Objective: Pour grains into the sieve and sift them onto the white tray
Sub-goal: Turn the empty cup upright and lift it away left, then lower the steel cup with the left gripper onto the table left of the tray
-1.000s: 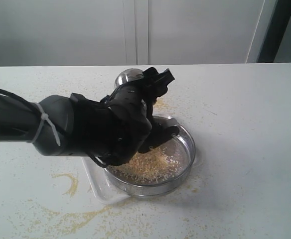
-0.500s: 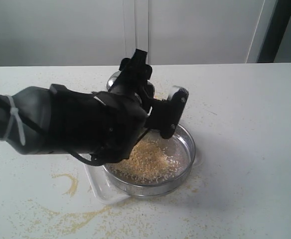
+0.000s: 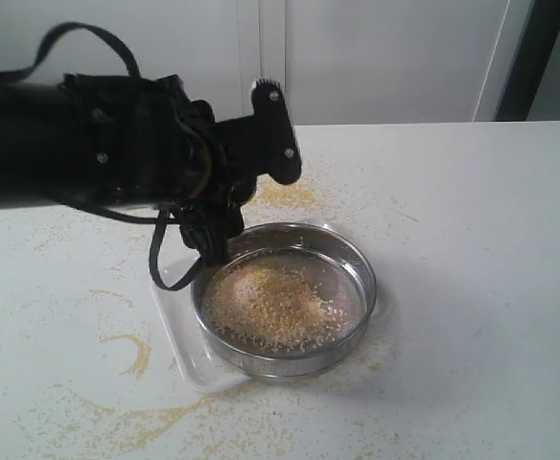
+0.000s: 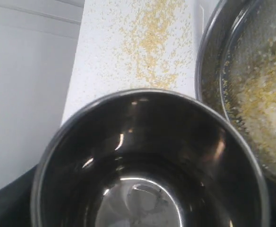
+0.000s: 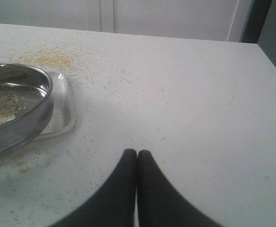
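Exterior view: beige grains (image 3: 270,305), whitish kernels mixed with yellow-orange meal, lie heaped on the mesh of the wide round steel-rimmed sieve (image 3: 361,264). The sieve sits level and opens upward. Being round, it has no long axis. It rests on the flat white rectangular plastic tray (image 3: 179,340), which shows beyond the rim at two sides. The tray's long axis seems to run alongside the near edge of the white bench (image 3: 472,192), though the sieve hides most of it. Both stand about mid-bench, toward the near edge.

Pouring looks finished: in the left wrist view the small rounded steel cup (image 4: 147,165) is empty, its mouth facing the camera. Sifting appears to remain, and whether anything has fallen through cannot be seen. Spilled meal (image 3: 290,196) dusts the bench toward the far edge and the near left corner.

The left end effector (image 3: 246,177), raised beside the sieve's far left rim, appears to grip the cup. The right end effector (image 5: 137,189) has its fingers pressed together, holding nothing, raised over bare bench toward the right edge.
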Controlling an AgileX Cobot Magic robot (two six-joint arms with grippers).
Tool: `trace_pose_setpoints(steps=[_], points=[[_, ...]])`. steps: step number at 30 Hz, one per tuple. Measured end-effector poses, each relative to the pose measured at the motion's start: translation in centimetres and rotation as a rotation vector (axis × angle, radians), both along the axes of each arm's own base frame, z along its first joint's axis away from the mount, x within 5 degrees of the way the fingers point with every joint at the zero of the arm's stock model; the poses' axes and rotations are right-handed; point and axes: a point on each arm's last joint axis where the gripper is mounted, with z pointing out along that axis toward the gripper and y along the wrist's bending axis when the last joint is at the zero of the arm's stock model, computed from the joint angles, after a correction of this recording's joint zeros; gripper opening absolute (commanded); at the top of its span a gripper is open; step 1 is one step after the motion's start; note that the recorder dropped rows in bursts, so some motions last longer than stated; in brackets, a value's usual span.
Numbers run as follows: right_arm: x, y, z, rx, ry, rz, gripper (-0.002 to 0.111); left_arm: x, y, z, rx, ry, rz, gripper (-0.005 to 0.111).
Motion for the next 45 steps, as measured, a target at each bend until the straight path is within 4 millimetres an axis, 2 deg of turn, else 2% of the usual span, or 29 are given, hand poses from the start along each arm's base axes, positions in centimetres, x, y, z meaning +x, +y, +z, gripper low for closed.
trace_pose_setpoints(steps=[7, 14, 25, 34, 38, 45], points=[[0.0, 0.0, 0.0, 0.000, 0.000, 0.000, 0.000, 1.1, 2.1, 0.9, -0.270, 0.135, 0.132, 0.000], [0.0, 0.0, 0.0, 0.000, 0.000, 0.000, 0.000, 2.5, 4.6, 1.1, -0.526, 0.178, 0.208, 0.000], [0.0, 0.0, 0.0, 0.000, 0.000, 0.000, 0.000, 3.1, 9.4, -3.2, -0.851, 0.145, 0.264, 0.000], [0.0, 0.0, 0.0, 0.000, 0.000, 0.000, 0.000, 4.3, 14.5, -4.4, -0.998, 0.044, 0.367, 0.000], [0.0, 0.0, 0.0, 0.000, 0.000, 0.000, 0.000, 5.1, 15.3, -4.7, -1.038, 0.009, 0.370, 0.000], [0.0, 0.0, 0.0, 0.000, 0.000, 0.000, 0.000, 6.7, 15.5, -7.7, -1.112, 0.020, 0.435, 0.000]])
